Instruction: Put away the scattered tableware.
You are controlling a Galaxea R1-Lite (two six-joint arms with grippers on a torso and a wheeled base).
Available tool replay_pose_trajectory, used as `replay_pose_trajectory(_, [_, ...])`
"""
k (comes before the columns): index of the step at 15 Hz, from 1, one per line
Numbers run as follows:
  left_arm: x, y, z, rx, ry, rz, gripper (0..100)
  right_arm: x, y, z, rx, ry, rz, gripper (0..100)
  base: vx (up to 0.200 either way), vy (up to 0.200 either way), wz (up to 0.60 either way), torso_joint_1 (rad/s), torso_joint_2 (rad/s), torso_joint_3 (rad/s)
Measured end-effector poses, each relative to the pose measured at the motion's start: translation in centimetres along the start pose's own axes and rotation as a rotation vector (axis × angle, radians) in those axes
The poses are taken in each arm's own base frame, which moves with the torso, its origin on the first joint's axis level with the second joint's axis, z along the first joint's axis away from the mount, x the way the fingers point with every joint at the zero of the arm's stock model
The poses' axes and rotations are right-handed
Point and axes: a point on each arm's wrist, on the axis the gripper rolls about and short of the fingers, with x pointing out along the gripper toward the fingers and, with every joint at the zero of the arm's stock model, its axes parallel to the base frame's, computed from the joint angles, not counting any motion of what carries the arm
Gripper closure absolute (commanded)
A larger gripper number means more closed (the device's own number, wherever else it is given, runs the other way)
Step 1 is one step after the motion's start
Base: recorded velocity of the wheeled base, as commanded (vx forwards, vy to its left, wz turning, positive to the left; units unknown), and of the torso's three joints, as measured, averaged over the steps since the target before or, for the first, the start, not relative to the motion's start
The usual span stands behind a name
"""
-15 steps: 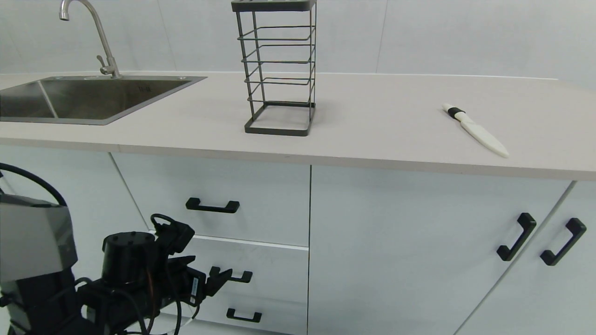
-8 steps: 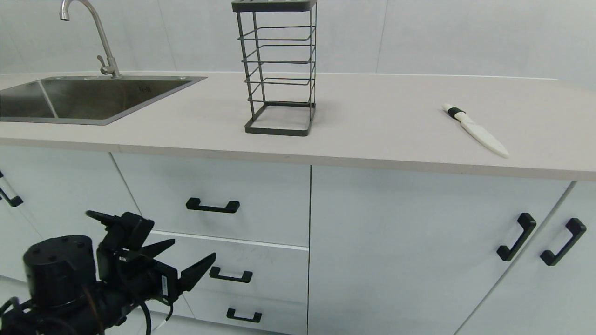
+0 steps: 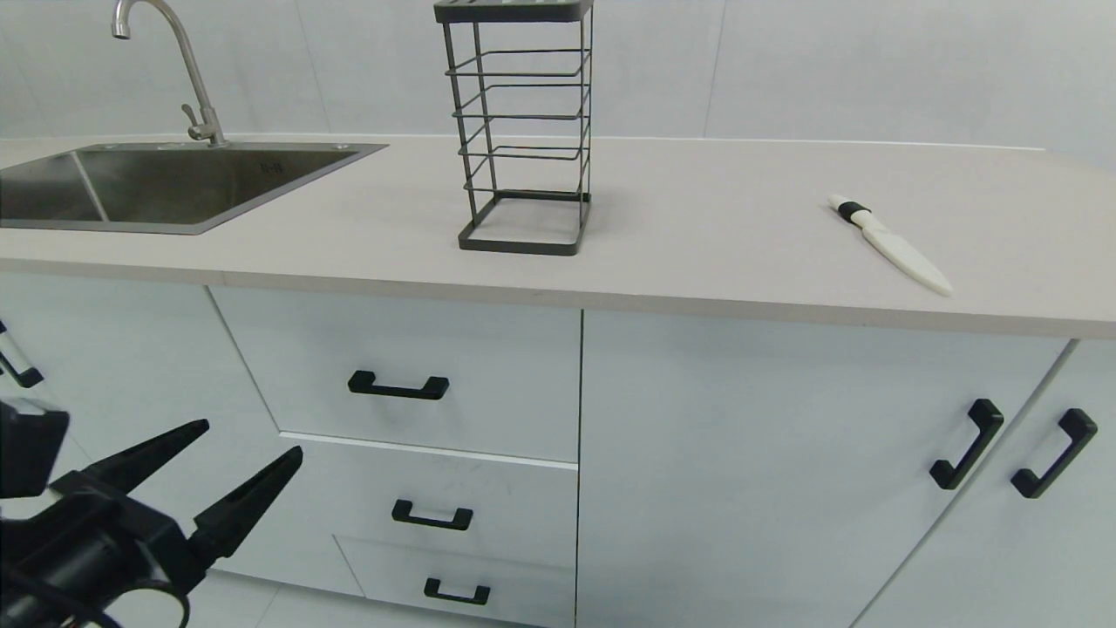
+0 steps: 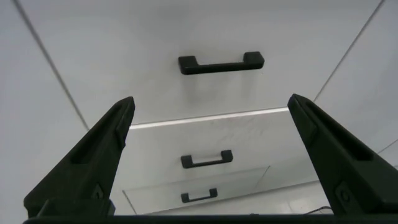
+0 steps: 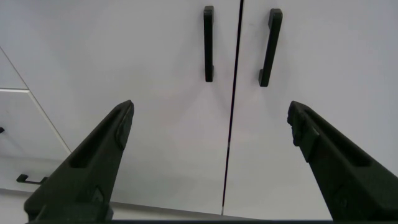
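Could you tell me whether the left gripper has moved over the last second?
Yes. The left gripper has pulled away upward and slightly to the robot's left from the middle drawer handle, which it was beside a second ago.

On the counter (image 3: 697,227): rack (image 3: 521,131) centre — sink (image 3: 174,174) left, knife (image 3: 889,244) right (near front edge).

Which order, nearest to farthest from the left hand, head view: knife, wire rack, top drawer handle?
1. Top drawer handle, below the counter, right of the left hand.
2. Wire rack, on the counter, centre.
3. Knife, far right on the counter.
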Motion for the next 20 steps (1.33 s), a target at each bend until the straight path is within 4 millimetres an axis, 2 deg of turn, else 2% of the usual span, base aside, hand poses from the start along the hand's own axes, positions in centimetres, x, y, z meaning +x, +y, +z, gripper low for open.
replay_pose_trajectory(8, [-8.6,-1.2,-0.5,0.021,-0.118,0.061,0,0.0,0.0,0.0,0.0,0.0,0.0,0,0.0,0.0,0.0,0.0,0.0,0.0])
replay_pose_trajectory(11, [-11.0,-1.7,-1.9,0.05,-0.18,0.1,0,0.0,0.0,0.0,0.0,0.0,0.0,0,0.0,0.0,0.0,0.0,0.0,0.0])
replay_pose_trajectory(15, [-12.6,-2.0,-6.6,0.072,-0.044,0.188,0,0.0,0.0,0.0,0.0,0.0,0.0,0,0.0,0.0,0.0,0.0,0.0,0.0])
replay_pose_trajectory(17, [-12.9,-2.0,-7.1,0.081,-0.058,0.261,0,0.0,0.0,0.0,0.0,0.0,0.0,0,0.0,0.0,0.0,0.0,0.0,0.0])
replay_pose_trajectory(20, [-13.1,-2.1,-7.3,0.075,-0.083,0.266,0,0.0,0.0,0.0,0.0,0.0,0.0,0,0.0,0.0,0.0,0.0,0.0,0.0])
